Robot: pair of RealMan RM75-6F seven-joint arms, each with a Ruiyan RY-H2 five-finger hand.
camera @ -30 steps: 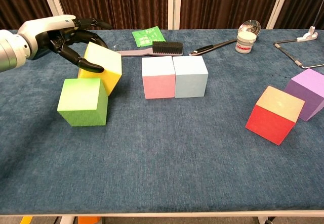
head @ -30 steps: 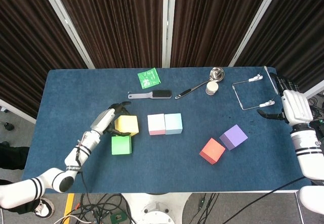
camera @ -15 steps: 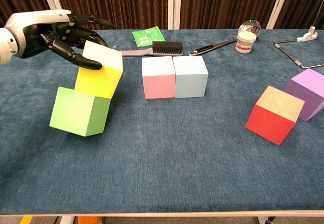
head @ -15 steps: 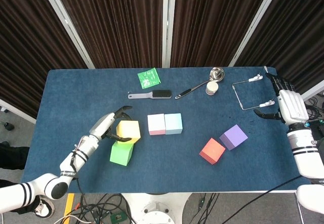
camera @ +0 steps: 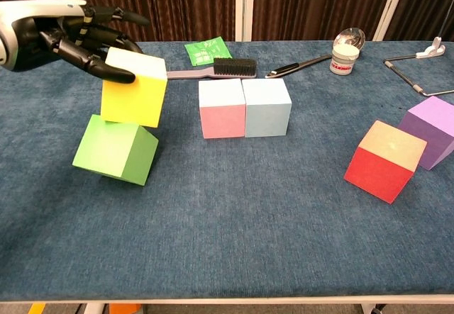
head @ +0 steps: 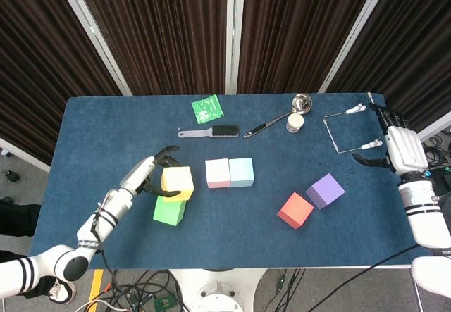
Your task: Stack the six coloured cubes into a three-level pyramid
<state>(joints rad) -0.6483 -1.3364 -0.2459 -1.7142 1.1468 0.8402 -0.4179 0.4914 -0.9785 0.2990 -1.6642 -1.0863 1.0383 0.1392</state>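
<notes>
On the left part of the blue desk (head: pixel 99 129), the left robot hand (camera: pixel 67 34) pinches the yellow cube (camera: pixel 133 86) by its upper edge, fingers curled over the top and far side. A second ago that cube sat tilted on the cloth behind the green cube (camera: pixel 115 149); half a second ago it was already higher and leaning on the green one, and now it is clear of the desk, its lower edge just above or perhaps grazing the green cube's top. The green cube has been nudged along the way: it has turned and now sits tipped up on an edge, no longer flat. For the task this looks like a lift under way, most likely to carry the yellow cube to the pink cube (camera: pixel 221 108) and light-blue cube (camera: pixel 267 106), which stand touching side by side near the middle as the start of a base row. No second level exists yet, so the pyramid is at an early stage, and the tipped green cube may need squaring later. Off to the right, the red cube (camera: pixel 384 161) and purple cube (camera: pixel 430 131) lie close together, untouched. Beyond them, the right robot hand (head: pixel 398 148) hovers over the desk edge, fingers spread, holding nothing.
</notes>
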